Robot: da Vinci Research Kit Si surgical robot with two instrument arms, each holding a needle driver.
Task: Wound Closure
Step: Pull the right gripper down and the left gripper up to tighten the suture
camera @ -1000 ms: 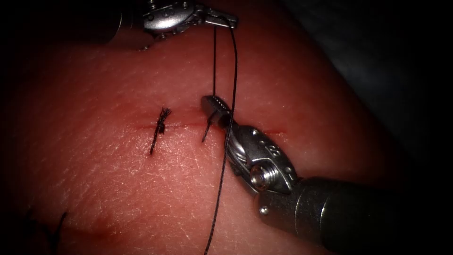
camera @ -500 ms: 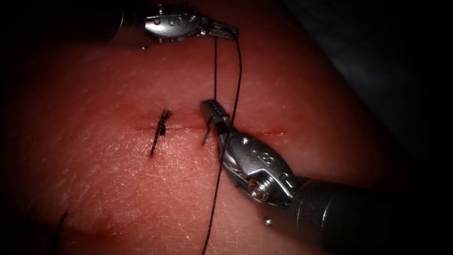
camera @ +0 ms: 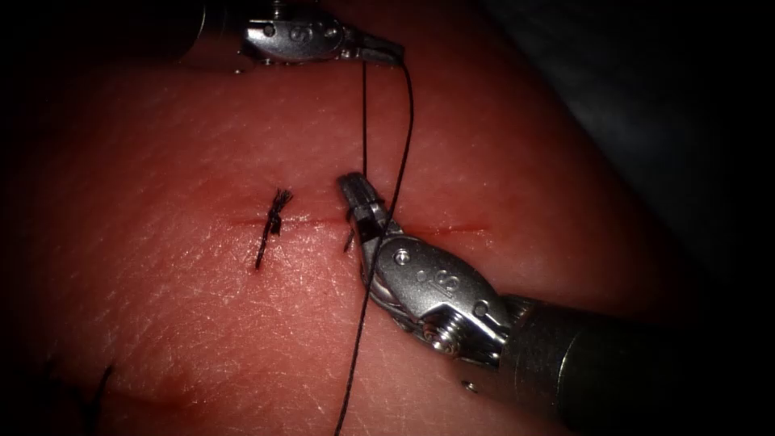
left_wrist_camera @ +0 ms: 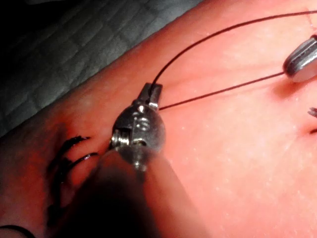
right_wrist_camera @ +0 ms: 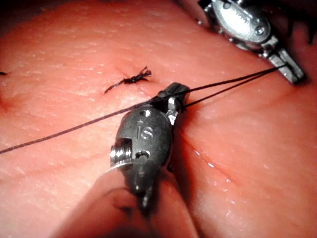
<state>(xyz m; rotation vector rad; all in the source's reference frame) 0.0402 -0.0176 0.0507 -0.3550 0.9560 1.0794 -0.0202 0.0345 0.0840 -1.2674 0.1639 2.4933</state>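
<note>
The left tool [camera: 391,53] reaches in over the far tissue, its jaws shut on the thread [camera: 401,129], as the left wrist view also shows [left_wrist_camera: 151,93]. From its tip one strand drops straight to the stitch at the cut [camera: 452,229]. The other strand runs down across the right tool's jaws and off the near edge [camera: 349,387]. The right tool [camera: 356,198] lies over the cut, jaws shut at the thread's short end [camera: 349,241]. The right wrist view has the long strand crossing just behind those jaws [right_wrist_camera: 175,95].
A finished knot with frayed cut ends [camera: 274,216] sits on the cut to the left of the right tool, also seen as a dark knot [right_wrist_camera: 132,79]. Older dark stitches [camera: 97,387] lie at the near left. Dark cloth [camera: 646,97] borders the tissue at the right.
The right tool has rolled and shifted slightly left along the cut, its wrist dropping lower. The long strand's near part has swung left. The left tool has rolled a little, still holding the thread.
</note>
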